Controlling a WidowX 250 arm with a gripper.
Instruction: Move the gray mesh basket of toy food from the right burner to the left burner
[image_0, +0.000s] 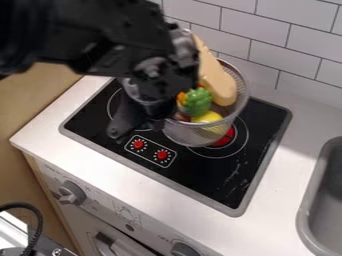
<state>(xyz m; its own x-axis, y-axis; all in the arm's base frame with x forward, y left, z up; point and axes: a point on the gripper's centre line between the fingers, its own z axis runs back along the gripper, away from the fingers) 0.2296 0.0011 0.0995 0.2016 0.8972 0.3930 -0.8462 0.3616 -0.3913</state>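
A mesh basket (194, 134) of green, yellow and tan toy food (198, 101) over a stovetop (220, 186), by a gripper (136, 128), its jaws' spread unclear.

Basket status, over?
Gripper at image-left side of basket, hold unconfirmed. Basket over stove, carrying green toy, yellow toy, tan toy. Arm hides part of rim.

Bright, soft light — faint shadows on the counter (284, 172).

White table (100, 167) that carried a black, grey-rimmed cooktop (208, 176), two red dials (161, 155) that sat near the cooktop's front edge, grey sink (302, 215) that lay right of the cooktop
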